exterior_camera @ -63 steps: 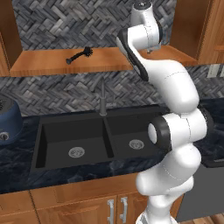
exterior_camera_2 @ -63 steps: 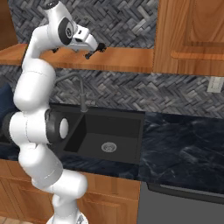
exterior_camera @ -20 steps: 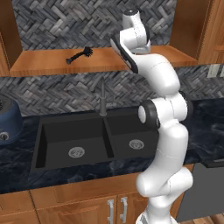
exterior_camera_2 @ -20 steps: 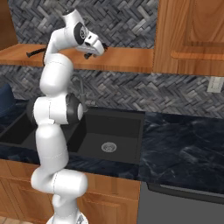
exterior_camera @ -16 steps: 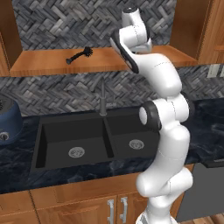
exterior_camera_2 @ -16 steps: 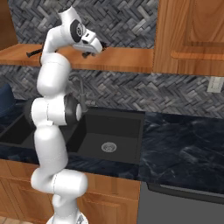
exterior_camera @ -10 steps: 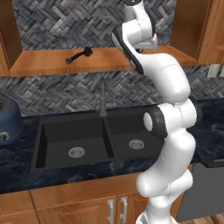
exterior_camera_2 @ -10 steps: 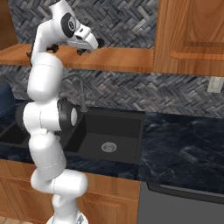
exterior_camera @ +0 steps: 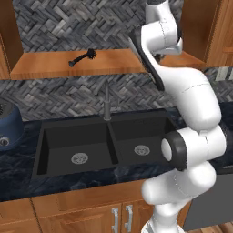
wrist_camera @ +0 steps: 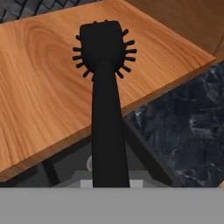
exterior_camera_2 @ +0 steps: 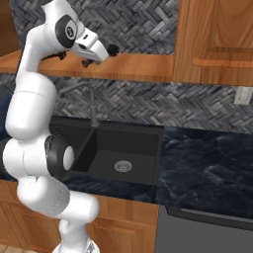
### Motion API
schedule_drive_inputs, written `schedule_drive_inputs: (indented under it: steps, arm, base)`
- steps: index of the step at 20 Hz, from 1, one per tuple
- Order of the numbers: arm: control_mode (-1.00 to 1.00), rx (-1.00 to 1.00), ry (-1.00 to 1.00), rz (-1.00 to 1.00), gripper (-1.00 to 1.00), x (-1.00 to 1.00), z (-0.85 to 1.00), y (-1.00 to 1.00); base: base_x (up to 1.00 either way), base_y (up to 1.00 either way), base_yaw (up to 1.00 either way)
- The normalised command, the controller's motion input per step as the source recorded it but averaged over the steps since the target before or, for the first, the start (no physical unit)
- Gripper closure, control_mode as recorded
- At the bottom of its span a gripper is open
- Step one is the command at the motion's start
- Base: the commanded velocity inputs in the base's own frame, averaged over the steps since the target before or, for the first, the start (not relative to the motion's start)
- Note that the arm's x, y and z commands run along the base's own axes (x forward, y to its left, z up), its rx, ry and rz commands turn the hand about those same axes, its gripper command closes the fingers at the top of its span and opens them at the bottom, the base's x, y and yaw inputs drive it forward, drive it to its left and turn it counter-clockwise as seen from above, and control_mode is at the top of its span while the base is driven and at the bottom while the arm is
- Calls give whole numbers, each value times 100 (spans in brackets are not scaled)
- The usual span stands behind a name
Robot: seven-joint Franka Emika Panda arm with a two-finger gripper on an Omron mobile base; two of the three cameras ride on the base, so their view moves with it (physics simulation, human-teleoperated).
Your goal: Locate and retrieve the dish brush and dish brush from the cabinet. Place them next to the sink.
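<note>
Arm swung right; end effector [exterior_camera_2: 101, 58] grasping stubby brush [wrist_camera: 105, 65] over cabinet shelf [wrist_camera: 39, 96]; no writing legible.

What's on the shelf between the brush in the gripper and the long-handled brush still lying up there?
Nothing: in the left base view the shelf board runs bare from the long-handled brush to the arm. The held brush sticks out past the gripper.

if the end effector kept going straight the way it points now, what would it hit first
Probably the cabinet shelf board. The end effector holds a dish brush, whose bristly head lies over the board in the hand view. Depth is unclear, so the head may already touch the wood.
</note>
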Motion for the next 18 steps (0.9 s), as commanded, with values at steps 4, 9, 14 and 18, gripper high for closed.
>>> schedule_drive_inputs:
  steps: [4, 9, 14, 18]
  arm:
    - [-100, 0, -3, -16, 100, -86, -1, -19]
    - [-100, 1, 0, -11, 100, -61, -21, -74]
    - [-100, 1, 3, -13, 100, -55, -23, -69]
    - [-100, 5, 10, -10, 100, -48, -15, -84]
  base:
    - [0, 0, 0]
    - [0, 0, 0]
    - [0, 0, 0]
    - [0, 0, 0]
